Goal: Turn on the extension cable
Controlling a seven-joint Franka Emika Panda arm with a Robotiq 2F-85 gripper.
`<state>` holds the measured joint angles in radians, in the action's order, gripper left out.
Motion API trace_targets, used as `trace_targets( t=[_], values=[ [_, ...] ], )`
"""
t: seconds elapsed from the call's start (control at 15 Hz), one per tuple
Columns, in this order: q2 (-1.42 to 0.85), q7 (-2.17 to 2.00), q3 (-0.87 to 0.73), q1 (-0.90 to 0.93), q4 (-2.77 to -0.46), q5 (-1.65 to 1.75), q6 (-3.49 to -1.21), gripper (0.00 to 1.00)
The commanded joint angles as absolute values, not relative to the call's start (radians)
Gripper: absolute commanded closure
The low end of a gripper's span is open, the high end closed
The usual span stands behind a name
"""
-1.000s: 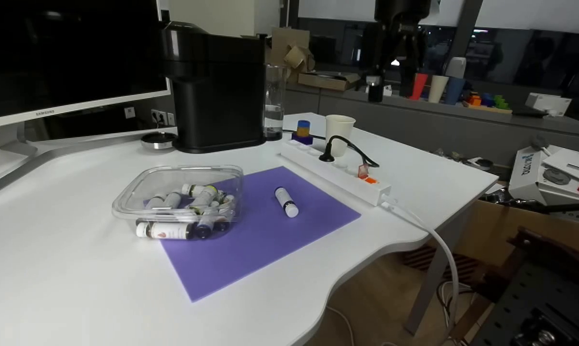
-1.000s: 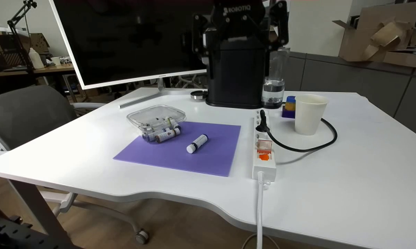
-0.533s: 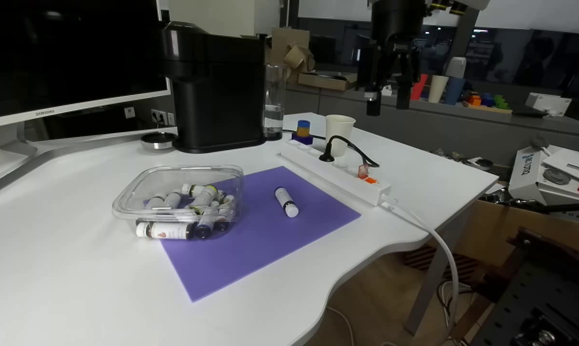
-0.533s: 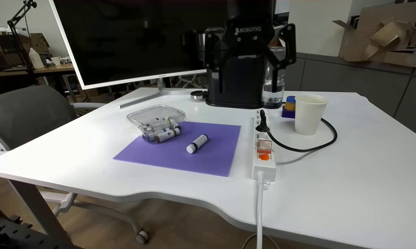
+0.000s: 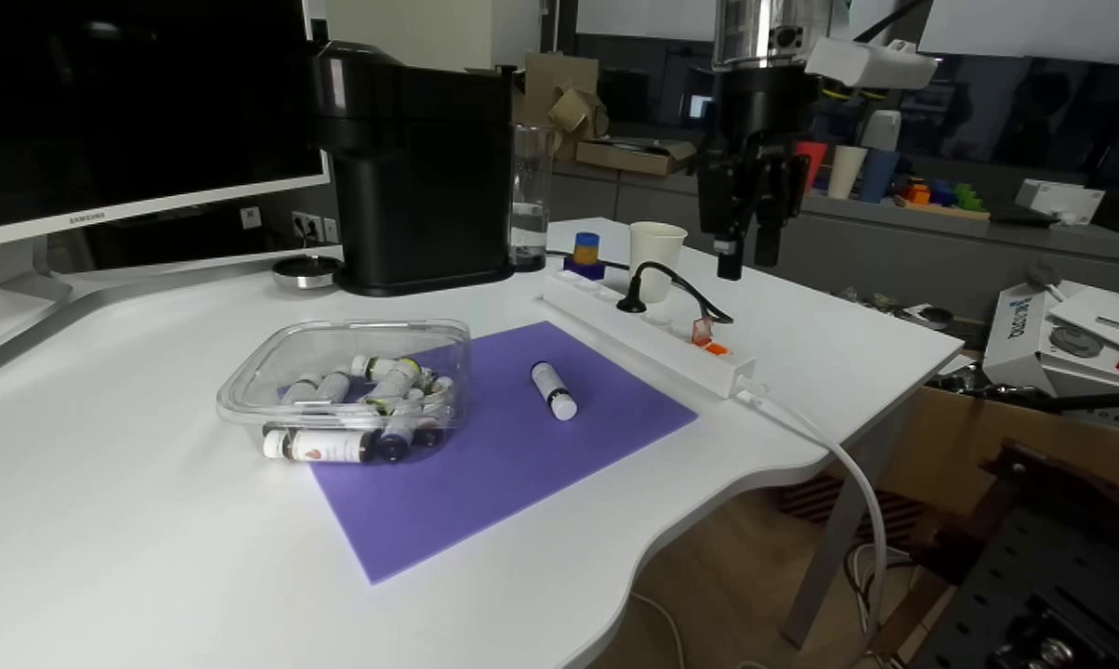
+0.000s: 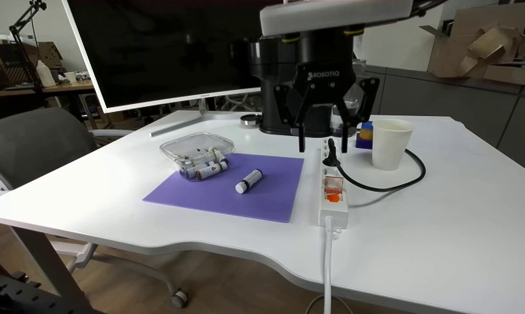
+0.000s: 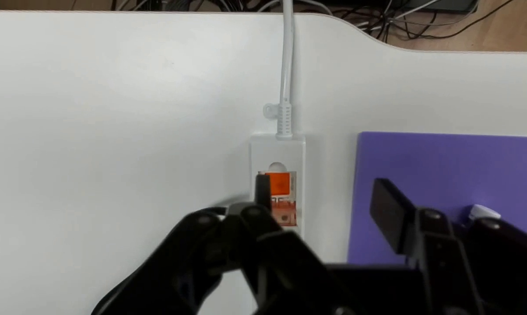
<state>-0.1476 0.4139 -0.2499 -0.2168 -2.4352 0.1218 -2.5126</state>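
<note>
— How do we find the end effector (image 6: pixel 323 147)?

— Spread wide. In one exterior view we see its two fingers (image 6: pixel 301 139) well apart, pointing down through the air above the tabletop (image 6: pixel 432 244). In an exterior view their tips appear on either side of the black plug (image 6: pixel 331 162), though we cannot judge how far from it they are.

— And the extension cable (image 6: pixel 334 213)?

— It lies on the tabletop between the purple mat (image 6: pixel 271 195) and the paper cup (image 6: pixel 389 150). Its orange switch (image 7: pixel 280 183) sits toward the end where the white cord (image 6: pixel 328 266) leaves, and a reddish see-through flap (image 5: pixel 702 331) stands raised next to it.

— What escapes us?

— In the wrist view, one finger overlaps the edge of the orange switch, and the end effector covers much of the extension cable, the black plug with it. Only the white end of the white tube (image 6: pixel 249 181) on the mat peeks out there. We cannot tell from any view whether the orange switch is pressed.

— And at the borders?

— We lose the top of the arm (image 5: pixel 753 37) in both exterior views, and the monitor (image 6: pixel 171 48) is cut off there as well. In an exterior view the end effector hides part of the black machine (image 6: pixel 269 109), and in the wrist view its nearest parts are blurred.
</note>
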Motion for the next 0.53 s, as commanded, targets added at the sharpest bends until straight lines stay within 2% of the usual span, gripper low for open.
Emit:
trace_targets(
  t=[0.0, 0.27, 0.47],
  values=[
    [-0.209, 0.430, -0.242, -0.247, -2.415, 0.149, -2.558, 0.68],
    [-0.269, 0.467, -0.235, -0.267, -2.401, 0.182, -2.606, 0.95],
    [-0.314, 0.480, -0.225, -0.277, -2.385, 0.185, -2.639, 1.00]
  ],
)
